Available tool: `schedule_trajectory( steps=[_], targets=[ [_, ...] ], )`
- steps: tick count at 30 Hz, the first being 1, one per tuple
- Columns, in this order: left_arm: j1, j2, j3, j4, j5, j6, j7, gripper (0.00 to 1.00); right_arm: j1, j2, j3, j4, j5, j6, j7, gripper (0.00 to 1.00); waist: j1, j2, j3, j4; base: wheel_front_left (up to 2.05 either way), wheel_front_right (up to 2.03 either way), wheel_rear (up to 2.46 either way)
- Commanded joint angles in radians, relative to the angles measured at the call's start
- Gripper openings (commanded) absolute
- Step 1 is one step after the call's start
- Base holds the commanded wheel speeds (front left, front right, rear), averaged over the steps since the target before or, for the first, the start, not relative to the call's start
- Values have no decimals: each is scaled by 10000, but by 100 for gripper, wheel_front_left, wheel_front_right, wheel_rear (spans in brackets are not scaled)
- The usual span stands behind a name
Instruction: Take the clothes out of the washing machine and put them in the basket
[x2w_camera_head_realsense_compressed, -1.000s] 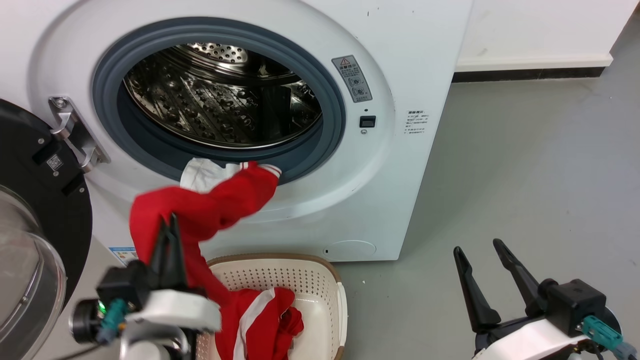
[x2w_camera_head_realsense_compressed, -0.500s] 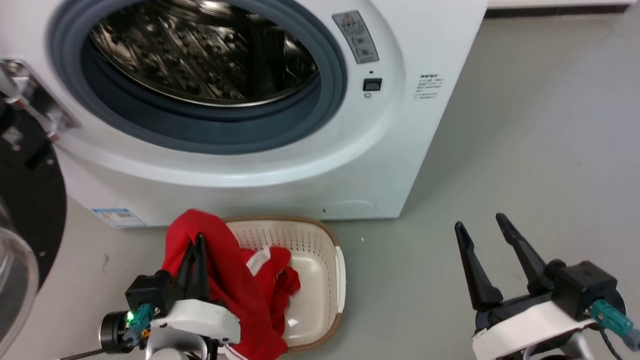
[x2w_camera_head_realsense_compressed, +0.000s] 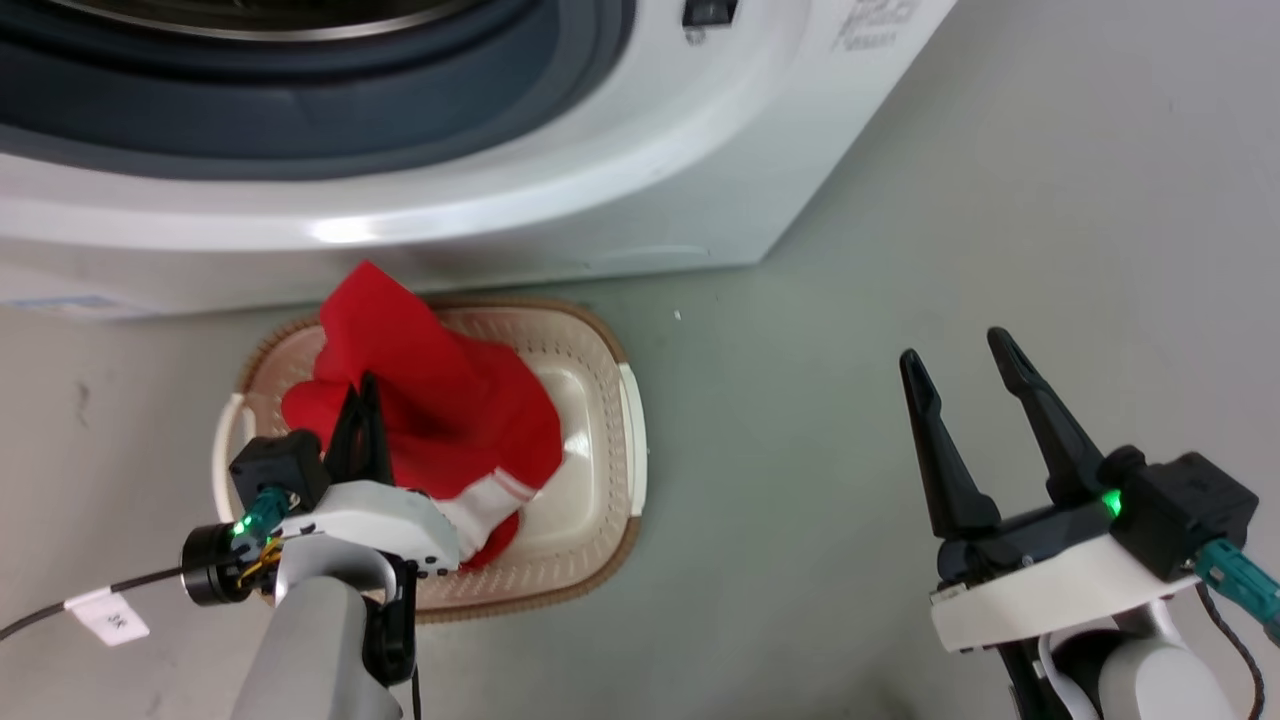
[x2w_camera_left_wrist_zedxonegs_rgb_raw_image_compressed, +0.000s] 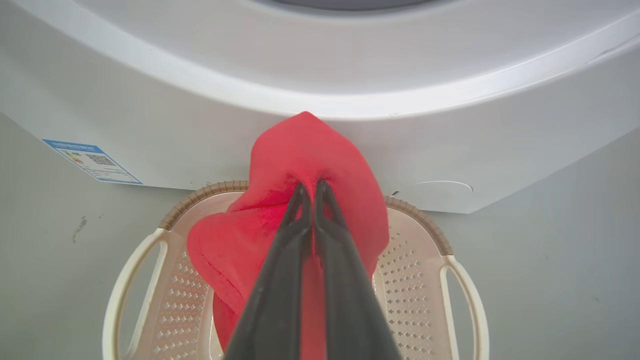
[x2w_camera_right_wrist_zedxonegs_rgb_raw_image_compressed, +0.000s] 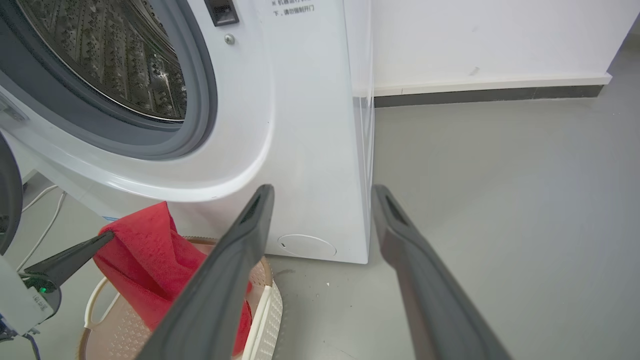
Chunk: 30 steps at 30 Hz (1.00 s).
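The red clothes (x2w_camera_head_realsense_compressed: 440, 400) hang in a bunch from my left gripper (x2w_camera_head_realsense_compressed: 366, 385), which is shut on them just above the basket (x2w_camera_head_realsense_compressed: 590, 480). Their lower end, with a white stripe (x2w_camera_head_realsense_compressed: 480, 500), lies inside the basket. In the left wrist view the left gripper (x2w_camera_left_wrist_zedxonegs_rgb_raw_image_compressed: 312, 186) pinches the red clothes (x2w_camera_left_wrist_zedxonegs_rgb_raw_image_compressed: 310, 150) over the basket (x2w_camera_left_wrist_zedxonegs_rgb_raw_image_compressed: 425, 225), close to the washing machine (x2w_camera_left_wrist_zedxonegs_rgb_raw_image_compressed: 320, 65). My right gripper (x2w_camera_head_realsense_compressed: 955, 348) stands open over the floor to the right. The right wrist view shows the right gripper (x2w_camera_right_wrist_zedxonegs_rgb_raw_image_compressed: 324, 189), the steel drum (x2w_camera_right_wrist_zedxonegs_rgb_raw_image_compressed: 110, 60), the clothes (x2w_camera_right_wrist_zedxonegs_rgb_raw_image_compressed: 145, 240) and the basket (x2w_camera_right_wrist_zedxonegs_rgb_raw_image_compressed: 267, 310).
The washing machine (x2w_camera_head_realsense_compressed: 500, 210) stands directly behind the basket. Grey floor (x2w_camera_head_realsense_compressed: 800, 420) stretches to the right. A cable with a paper tag (x2w_camera_head_realsense_compressed: 105, 618) trails at the lower left. A wall with dark skirting (x2w_camera_right_wrist_zedxonegs_rgb_raw_image_compressed: 480, 95) runs behind. The door's edge (x2w_camera_right_wrist_zedxonegs_rgb_raw_image_compressed: 7, 200) shows at the left.
The head camera has tilted down. My left gripper has carried the red clothes down from the porthole to the basket, and their tail has left the machine. The right gripper stays open.
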<state>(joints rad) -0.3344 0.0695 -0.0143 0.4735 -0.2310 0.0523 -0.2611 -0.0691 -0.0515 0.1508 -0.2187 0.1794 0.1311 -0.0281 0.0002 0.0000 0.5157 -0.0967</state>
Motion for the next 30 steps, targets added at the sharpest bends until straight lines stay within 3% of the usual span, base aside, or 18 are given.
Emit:
schedule_trajectory(
  steps=[1,10,20,21,22,23,30],
  targets=[
    [-337,29,69,229,156,-71,-53,0,-315,24,94,73,57,-7,-107,100,-2,0,1111,-416,0,0,0],
    [-1422,56,433,1943,684,-94,-43,0,-1030,24,426,568,327,-7,-605,100,-2,0,2431,-847,0,0,0],
    [-1693,93,1056,3605,701,-25,-44,0,-1353,23,617,1163,492,-7,-977,100,-2,0,2617,-1042,0,0,0],
    [-1690,60,1110,3701,688,32,-44,39,-1377,23,597,1205,486,-7,-984,100,-2,0,2553,-1014,0,0,0],
    [-1660,24,1121,3774,707,33,-44,95,-1381,23,584,1266,477,-7,-1004,100,-2,0,2454,-980,0,0,0],
    [-1619,-10,1135,3808,723,21,-44,100,-1368,21,547,1338,447,-7,-1024,100,-2,0,2303,-925,0,0,0],
    [-914,-165,1080,3680,604,-158,-45,100,-913,21,202,1482,44,-7,-891,100,-2,0,648,-404,0,0,0]
  ],
)
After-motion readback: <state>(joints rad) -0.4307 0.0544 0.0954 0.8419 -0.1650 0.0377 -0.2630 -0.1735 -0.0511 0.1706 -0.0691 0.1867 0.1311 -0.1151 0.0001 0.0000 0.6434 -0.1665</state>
